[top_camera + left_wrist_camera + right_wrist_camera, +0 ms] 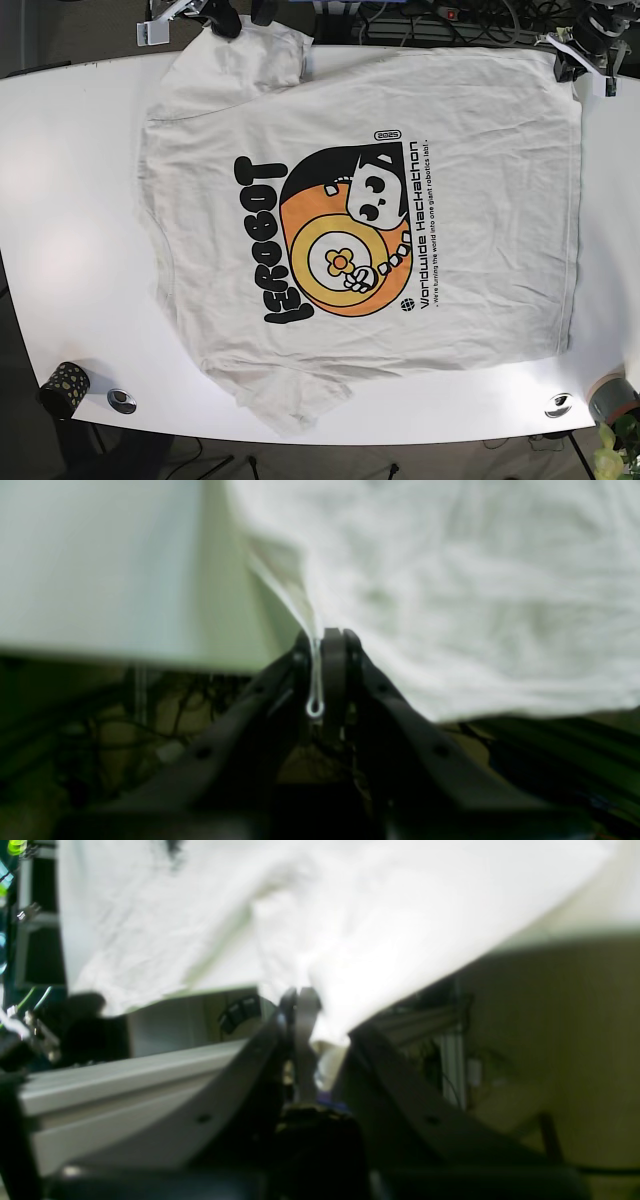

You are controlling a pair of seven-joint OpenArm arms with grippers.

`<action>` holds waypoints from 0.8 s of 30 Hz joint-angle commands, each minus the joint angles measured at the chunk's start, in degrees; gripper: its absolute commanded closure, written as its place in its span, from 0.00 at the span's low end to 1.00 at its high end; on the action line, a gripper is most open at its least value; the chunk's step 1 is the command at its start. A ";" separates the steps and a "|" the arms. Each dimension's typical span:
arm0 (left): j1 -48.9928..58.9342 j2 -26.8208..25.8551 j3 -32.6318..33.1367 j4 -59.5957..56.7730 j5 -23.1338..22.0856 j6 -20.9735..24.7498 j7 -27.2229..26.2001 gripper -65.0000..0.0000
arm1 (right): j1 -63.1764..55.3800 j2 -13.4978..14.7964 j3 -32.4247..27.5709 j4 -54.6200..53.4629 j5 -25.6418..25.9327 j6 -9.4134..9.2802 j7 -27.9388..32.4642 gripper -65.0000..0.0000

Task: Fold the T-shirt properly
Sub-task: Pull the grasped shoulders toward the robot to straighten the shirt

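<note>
both claws are clamped on the t-shirt (360,230), which lies print-up across the bench (70,200): left claw (322,645) at its 1 o'clock corner, right claw (300,1000) at 11. each pinches only thin fabric, so a tug could slip it free and skew the fold.

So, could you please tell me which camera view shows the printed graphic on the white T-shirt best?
The base view: the white cotton T-shirt lies spread, with its orange-and-black printed graphic fully visible. Both wrist views show only blurred plain cloth pinched in the left gripper and right gripper.
</note>
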 commanded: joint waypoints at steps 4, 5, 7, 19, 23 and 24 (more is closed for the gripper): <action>-3.04 1.50 1.86 7.73 -1.09 -0.12 -1.37 0.98 | 4.40 1.63 0.34 1.25 1.09 0.78 1.11 1.00; -3.65 1.59 2.30 8.17 -1.09 -0.12 -1.37 0.98 | 5.36 1.80 0.34 1.25 1.09 0.78 1.11 1.00; -5.50 1.41 3.18 8.78 -1.09 -0.12 -1.29 0.98 | 8.00 1.98 0.25 1.08 0.91 0.69 1.11 1.00; -15.43 1.85 3.53 7.46 7.62 -0.12 -1.20 0.98 | 23.03 6.20 -0.01 -3.50 0.91 0.52 -0.91 1.00; -18.33 1.50 3.27 6.58 7.97 -0.12 -1.20 0.98 | 28.22 8.13 -0.01 -6.84 0.91 0.61 -4.08 1.00; -18.95 1.50 3.27 6.32 7.97 -0.12 -1.20 0.98 | 29.54 8.31 -0.01 -7.89 0.91 0.69 -4.17 1.00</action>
